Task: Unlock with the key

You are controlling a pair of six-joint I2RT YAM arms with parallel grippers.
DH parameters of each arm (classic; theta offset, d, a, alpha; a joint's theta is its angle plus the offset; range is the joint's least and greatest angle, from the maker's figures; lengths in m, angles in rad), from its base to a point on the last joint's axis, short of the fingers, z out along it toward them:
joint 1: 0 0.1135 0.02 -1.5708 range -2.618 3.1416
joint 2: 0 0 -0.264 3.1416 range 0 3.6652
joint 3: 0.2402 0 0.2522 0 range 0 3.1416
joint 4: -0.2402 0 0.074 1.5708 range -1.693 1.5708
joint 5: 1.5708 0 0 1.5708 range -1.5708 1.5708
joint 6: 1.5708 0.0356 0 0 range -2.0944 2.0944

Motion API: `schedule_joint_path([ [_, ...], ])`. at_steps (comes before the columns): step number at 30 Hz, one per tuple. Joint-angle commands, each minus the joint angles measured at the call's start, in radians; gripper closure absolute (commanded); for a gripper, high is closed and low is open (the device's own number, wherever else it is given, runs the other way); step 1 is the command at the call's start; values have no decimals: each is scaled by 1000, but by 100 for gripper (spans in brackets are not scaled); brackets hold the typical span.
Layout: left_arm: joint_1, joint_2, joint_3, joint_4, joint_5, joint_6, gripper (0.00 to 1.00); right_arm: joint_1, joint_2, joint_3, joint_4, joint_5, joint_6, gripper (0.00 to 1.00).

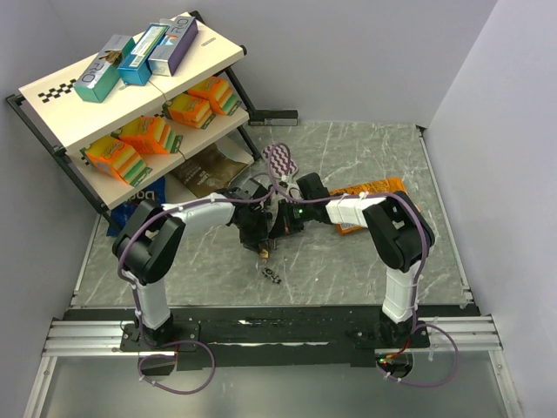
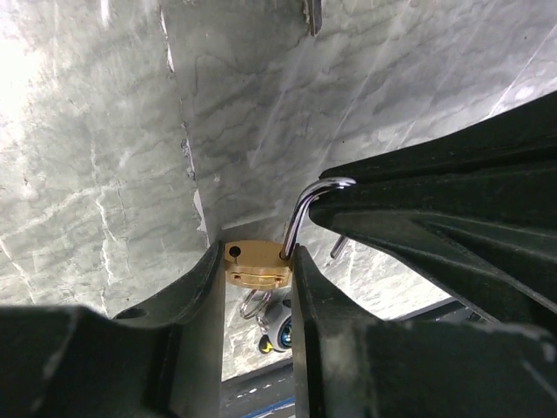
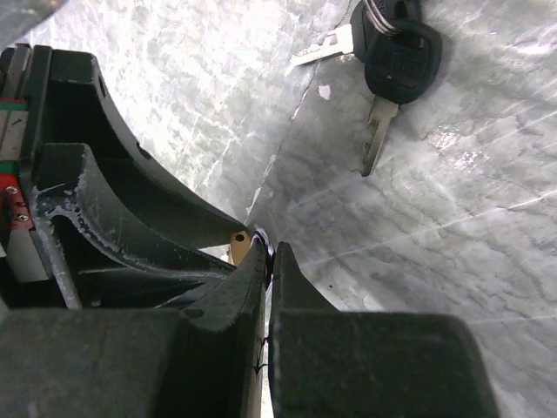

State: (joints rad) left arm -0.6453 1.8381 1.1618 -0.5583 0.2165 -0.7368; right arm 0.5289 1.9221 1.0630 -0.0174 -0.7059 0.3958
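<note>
A small brass padlock [image 2: 257,266] is clamped by its body between my left gripper's [image 2: 258,258] fingers, a little above the marble table. One hole on top of the body is empty. The silver shackle [image 2: 302,213] rises from the other hole and bends into the black fingers of my right gripper [image 3: 271,250], which is shut on it. In the top view both grippers meet mid-table, left [image 1: 255,231] and right [image 1: 284,218]. The key bunch [image 1: 271,275] lies loose on the table just behind them; its black-headed key [image 3: 400,57] and a silver key [image 3: 324,48] show in the right wrist view.
A tilted shelf [image 1: 52,87] with boxes and orange sponge packs stands at the back left. A brown bag [image 1: 204,170], a purple zigzag cloth [image 1: 280,158] and an orange board [image 1: 379,190] lie behind the grippers. Grey walls enclose the table.
</note>
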Motion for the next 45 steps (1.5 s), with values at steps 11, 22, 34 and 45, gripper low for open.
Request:
schedule_joint_path([
  [11,9,-94,-37,-35,-111,73,20,-10,74,29,-44,106,-103,98],
  [22,12,-385,-172,9,-172,73,4,-20,29,28,-59,132,-117,49],
  [34,56,-668,-237,149,-328,-13,4,-125,-142,-44,-10,149,-101,30],
  [45,70,-875,-206,261,-488,2,4,-225,-489,-92,-93,161,-135,28],
])
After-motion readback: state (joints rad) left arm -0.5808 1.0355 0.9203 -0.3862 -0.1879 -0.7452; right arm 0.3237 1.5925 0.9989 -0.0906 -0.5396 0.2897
